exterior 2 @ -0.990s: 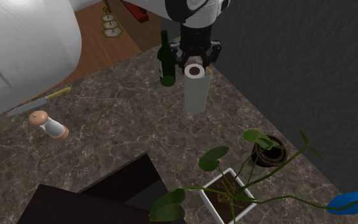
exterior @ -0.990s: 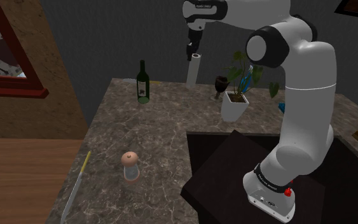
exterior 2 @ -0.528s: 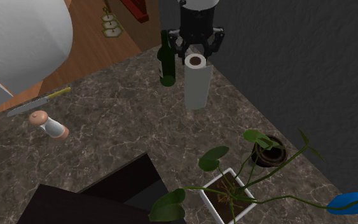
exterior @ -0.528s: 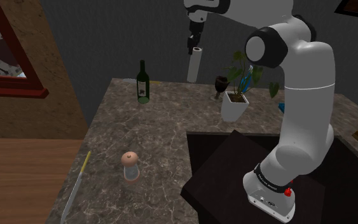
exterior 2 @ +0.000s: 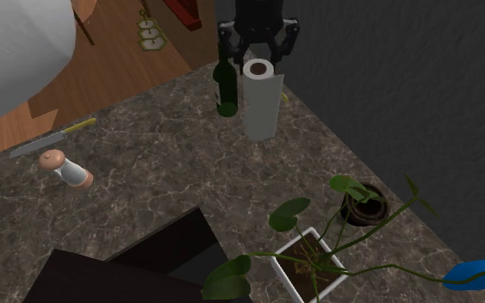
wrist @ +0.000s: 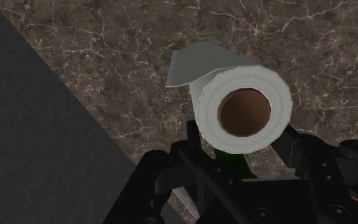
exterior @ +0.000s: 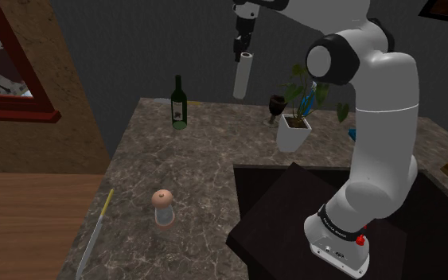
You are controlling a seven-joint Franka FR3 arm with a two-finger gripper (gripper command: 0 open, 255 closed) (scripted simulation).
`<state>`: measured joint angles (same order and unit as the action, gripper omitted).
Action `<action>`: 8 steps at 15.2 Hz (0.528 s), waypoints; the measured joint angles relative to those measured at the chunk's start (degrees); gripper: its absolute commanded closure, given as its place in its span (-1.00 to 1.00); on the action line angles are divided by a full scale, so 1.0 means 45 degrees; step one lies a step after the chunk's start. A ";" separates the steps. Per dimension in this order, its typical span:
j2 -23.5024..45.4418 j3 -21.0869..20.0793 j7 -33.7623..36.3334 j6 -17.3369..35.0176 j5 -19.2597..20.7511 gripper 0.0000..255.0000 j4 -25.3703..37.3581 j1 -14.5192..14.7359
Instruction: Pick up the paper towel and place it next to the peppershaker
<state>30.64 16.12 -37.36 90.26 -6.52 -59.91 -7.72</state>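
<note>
Your gripper [exterior 2: 258, 52] is clamped on the top end of the paper towel [exterior: 241, 77], holding the roll upright above the far edge of the desk [exterior: 198, 167], just right of the wine bottle [exterior: 179, 104] in the shoulder view. The pepper shaker [exterior: 163, 208] stands well apart, toward the near left.
</note>
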 measured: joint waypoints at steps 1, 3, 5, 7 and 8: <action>-0.0330 -0.0026 0.0231 0.0110 0.0095 1.00 -0.0444 0.0272; -0.0938 -0.0095 0.0703 0.0414 0.0273 1.00 -0.1342 0.0789; -0.1352 -0.0188 0.1165 0.0731 0.0415 1.00 -0.2068 0.1237; -0.1908 -0.0322 0.1768 0.1098 0.0605 1.00 -0.2989 0.1795; -0.2165 -0.0388 0.2044 0.1259 0.0692 1.00 -0.3406 0.2036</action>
<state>20.90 14.37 -28.16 95.92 -3.41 -75.24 1.44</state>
